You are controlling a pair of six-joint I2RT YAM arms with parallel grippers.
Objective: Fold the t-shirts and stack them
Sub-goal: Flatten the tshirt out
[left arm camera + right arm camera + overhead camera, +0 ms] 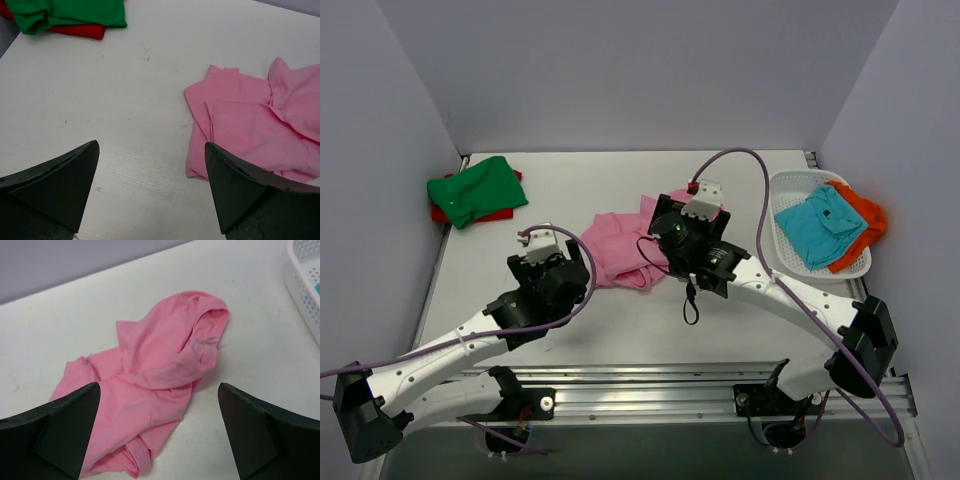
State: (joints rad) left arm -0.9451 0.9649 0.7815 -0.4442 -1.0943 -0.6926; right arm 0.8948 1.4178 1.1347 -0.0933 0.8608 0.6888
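A crumpled pink t-shirt [618, 252] lies mid-table, also seen in the left wrist view [250, 125] and the right wrist view [150, 375]. My left gripper [151, 144] is open over bare table, just left of the shirt's edge; from above it [552, 265] sits to the shirt's left. My right gripper [159, 384] hovers open above the shirt's near part, holding nothing; from above it [682, 232] covers the shirt's right side. A green t-shirt [475, 188] lies on a red one [502, 213] at the far left. Teal [817, 225] and orange [865, 218] t-shirts lie in a basket.
The white mesh basket [788, 186] stands at the right edge of the table; its corner shows in the right wrist view [304, 285]. Grey walls close in the back and both sides. A black cable loop [691, 300] hangs from the right arm over the table.
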